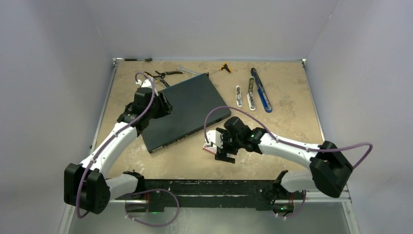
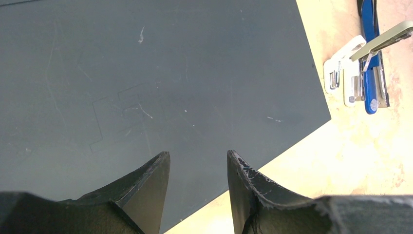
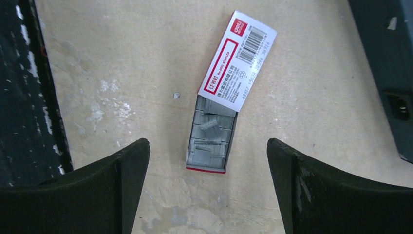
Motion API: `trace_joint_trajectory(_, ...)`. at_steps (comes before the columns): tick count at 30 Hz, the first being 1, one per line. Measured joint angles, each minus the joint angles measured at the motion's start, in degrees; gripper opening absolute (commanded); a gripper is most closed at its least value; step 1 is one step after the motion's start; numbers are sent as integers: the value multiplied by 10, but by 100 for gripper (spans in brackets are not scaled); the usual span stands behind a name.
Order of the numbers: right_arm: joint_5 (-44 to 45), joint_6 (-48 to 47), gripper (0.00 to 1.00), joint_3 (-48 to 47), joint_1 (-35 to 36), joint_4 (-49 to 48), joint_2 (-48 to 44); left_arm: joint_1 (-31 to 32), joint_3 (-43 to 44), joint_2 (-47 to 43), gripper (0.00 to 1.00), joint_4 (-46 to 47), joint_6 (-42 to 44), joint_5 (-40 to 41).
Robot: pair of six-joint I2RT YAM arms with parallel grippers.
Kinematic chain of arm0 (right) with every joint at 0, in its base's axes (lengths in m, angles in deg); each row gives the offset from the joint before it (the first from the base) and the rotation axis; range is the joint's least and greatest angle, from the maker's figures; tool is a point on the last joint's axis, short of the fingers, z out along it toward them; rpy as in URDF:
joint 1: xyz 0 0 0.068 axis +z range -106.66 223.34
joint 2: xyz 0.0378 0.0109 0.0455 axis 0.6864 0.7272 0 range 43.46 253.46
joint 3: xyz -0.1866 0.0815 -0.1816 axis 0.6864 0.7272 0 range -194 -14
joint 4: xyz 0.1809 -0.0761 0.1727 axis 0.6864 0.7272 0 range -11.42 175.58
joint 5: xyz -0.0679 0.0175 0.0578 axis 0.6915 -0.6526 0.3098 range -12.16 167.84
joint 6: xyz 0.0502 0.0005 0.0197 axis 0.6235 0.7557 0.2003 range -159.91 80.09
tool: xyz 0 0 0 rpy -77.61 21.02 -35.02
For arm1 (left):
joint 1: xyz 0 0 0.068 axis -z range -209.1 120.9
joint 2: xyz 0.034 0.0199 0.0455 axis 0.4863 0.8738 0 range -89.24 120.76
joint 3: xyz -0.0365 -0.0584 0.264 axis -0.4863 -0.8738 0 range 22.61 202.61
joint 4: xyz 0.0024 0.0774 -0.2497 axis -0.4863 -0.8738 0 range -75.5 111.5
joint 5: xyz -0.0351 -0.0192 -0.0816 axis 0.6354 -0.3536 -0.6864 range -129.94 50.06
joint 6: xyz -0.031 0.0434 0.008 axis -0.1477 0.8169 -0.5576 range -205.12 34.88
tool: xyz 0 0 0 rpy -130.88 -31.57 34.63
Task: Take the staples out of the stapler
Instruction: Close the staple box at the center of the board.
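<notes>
My right pincer [image 3: 207,145] is spread wide with nothing in it, hanging right over the small red-and-white cardboard box [image 3: 237,61]. The silvery-grey staples [image 3: 209,139] sit in that box's slid-out tray, with the sleeve sticking off toward 1 o'clock on the wrist cam. My left pincer [image 2: 198,163] is partway spread, pinching nothing, above the flat black rectangular slab [image 2: 146,73]. On the overhead, the slab's at 11 o'clock from the box. The long blue stapler [image 1: 262,92] lies out at 1 o'clock, well apart from both arms.
</notes>
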Motion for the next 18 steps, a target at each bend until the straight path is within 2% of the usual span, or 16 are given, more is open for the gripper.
trace_joint_trajectory(11, 1, -35, 90, 14, -22, -27, 65, 0, -7, 3, 45, -1, -9, -3)
trace_joint_trajectory(18, 0, -49, 84, 14, -29, -20, 84, 2, -9, 15, 45, 6, -7, -29)
